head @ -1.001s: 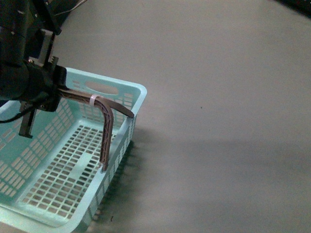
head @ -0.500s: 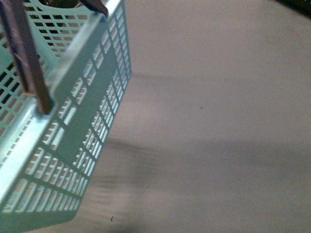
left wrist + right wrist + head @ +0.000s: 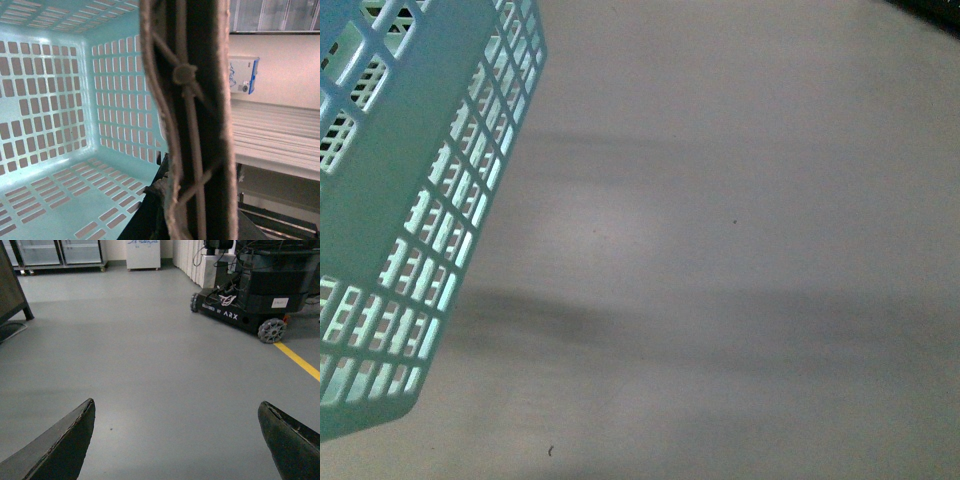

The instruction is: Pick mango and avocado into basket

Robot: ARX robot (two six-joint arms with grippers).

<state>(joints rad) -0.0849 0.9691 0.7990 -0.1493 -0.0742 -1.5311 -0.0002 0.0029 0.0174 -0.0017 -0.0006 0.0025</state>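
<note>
The turquoise slotted basket hangs tilted in the air at the left of the front view, its side wall facing the camera. In the left wrist view its empty inside shows, and its brownish handle runs close past the lens. My left gripper is shut on that handle. In the right wrist view my right gripper stands open above bare grey floor, holding nothing. The mango and the avocado are out of view.
Grey floor fills the front view, with the basket's shadow across it. The right wrist view shows a black wheeled ARX robot base, a yellow floor line, and glass-door fridges at the far wall.
The basket has been lifted off the floor and swung up to the left, tilting steeply. The left arm and the handle have left the front view.
</note>
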